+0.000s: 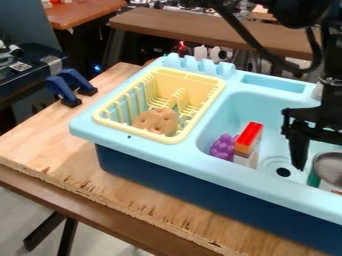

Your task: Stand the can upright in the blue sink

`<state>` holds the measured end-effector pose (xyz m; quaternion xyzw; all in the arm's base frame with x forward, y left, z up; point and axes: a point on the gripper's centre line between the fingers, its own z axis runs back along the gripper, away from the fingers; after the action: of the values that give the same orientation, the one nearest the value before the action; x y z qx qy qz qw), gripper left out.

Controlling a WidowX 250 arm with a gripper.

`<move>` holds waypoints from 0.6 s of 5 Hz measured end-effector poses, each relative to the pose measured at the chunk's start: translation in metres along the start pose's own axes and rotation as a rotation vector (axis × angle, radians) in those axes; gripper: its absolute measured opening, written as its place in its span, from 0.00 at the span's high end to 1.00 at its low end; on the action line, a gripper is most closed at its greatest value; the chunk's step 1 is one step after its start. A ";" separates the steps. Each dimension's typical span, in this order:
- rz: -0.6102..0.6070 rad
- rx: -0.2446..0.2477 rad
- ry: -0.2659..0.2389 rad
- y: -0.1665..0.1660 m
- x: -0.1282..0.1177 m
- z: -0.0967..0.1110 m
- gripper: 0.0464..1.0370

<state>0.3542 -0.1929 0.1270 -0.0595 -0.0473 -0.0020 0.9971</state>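
**Gripper in toy sink area, nr can**

We see the black gripper low over the basin, just beside the can w/ a silvery top; can't tell how far open it is or if it's got hold of anything. Can sits at the basin's near side, nr the drain. Also in the basin: purple grapes next to a red, orange & white box, standing upright. In the yellow dish rack, set in the sink unit's other half, we've got a brown toy cookie.
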 end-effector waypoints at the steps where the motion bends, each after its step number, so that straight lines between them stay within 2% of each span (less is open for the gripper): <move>1: -0.028 -0.008 -0.036 0.003 0.028 0.002 0.09; 2: -0.054 -0.016 -0.079 0.007 0.055 0.002 0.31; 3: -0.067 -0.024 -0.102 0.008 0.071 0.003 0.53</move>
<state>0.4250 -0.1849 0.1355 -0.0698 -0.0998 -0.0329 0.9920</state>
